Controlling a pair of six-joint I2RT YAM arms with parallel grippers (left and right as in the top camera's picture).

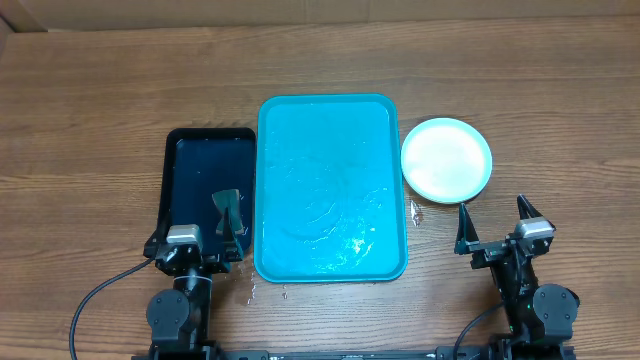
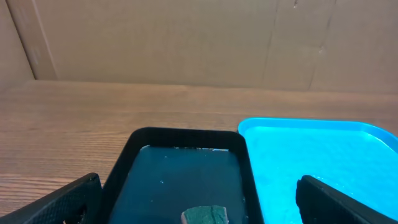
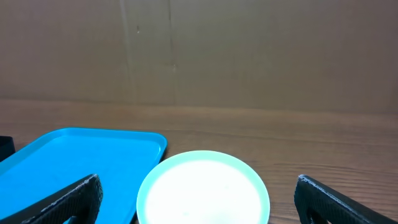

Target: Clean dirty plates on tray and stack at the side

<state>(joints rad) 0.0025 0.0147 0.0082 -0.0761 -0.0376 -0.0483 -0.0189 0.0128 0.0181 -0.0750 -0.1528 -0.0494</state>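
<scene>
The turquoise tray [image 1: 330, 190] lies in the middle of the table, wet and with no plate on it; it also shows as the tray [image 2: 323, 162] and the tray [image 3: 68, 162] in the two wrist views. A pale round plate [image 1: 447, 160] with a light blue-green rim rests on the wood just right of the tray, and its face looks clean. My right gripper [image 1: 494, 222] stands open a little in front of the plate [image 3: 203, 186], nothing between its fingers [image 3: 62, 202]. My left gripper [image 1: 212, 240] is open over the near end of the black tray.
A narrower black tray [image 1: 207, 185] sits against the turquoise tray's left side, holding a green sponge [image 2: 205, 215] near its front end. Water drops lie on the wood by the turquoise tray's front edge [image 1: 265, 290]. A cardboard wall [image 3: 199, 50] closes off the far side.
</scene>
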